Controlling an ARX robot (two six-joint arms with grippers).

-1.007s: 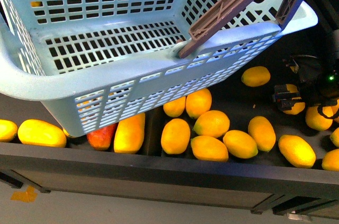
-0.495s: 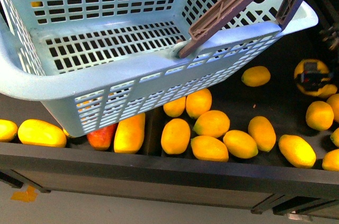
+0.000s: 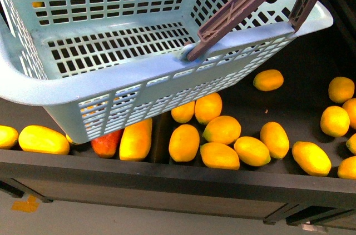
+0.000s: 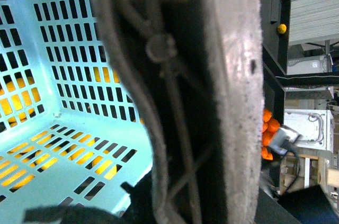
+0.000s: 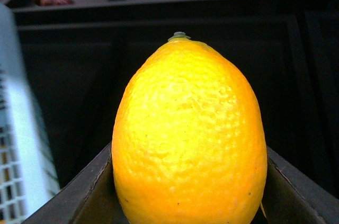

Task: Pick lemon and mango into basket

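Observation:
The light blue-green basket (image 3: 128, 74) hangs tilted above the dark counter, its brown handles (image 3: 245, 7) running off the top right. In the left wrist view my left gripper (image 4: 175, 208) is shut on a basket handle (image 4: 233, 75), which fills the middle; the slotted basket floor (image 4: 58, 155) shows beside it. My right gripper (image 5: 189, 192) is shut on the lemon (image 5: 189, 139), which stands upright between the two dark fingers (image 5: 79, 192). Neither gripper shows in the front view. Two long yellow mangoes (image 3: 43, 139) (image 3: 136, 139) lie under the basket's near edge.
Several more lemons (image 3: 222, 129) lie loose on the dark counter (image 3: 300, 107), in the middle and at the right. A red fruit (image 3: 107, 143) sits between the mangoes. A raised dark front ledge (image 3: 167, 182) borders the counter. The basket's wall (image 5: 21, 128) edges the right wrist view.
The right gripper closed on a lemon at the counter's right, lifted it up and to the right, and has left the front view. The basket has hardly moved.

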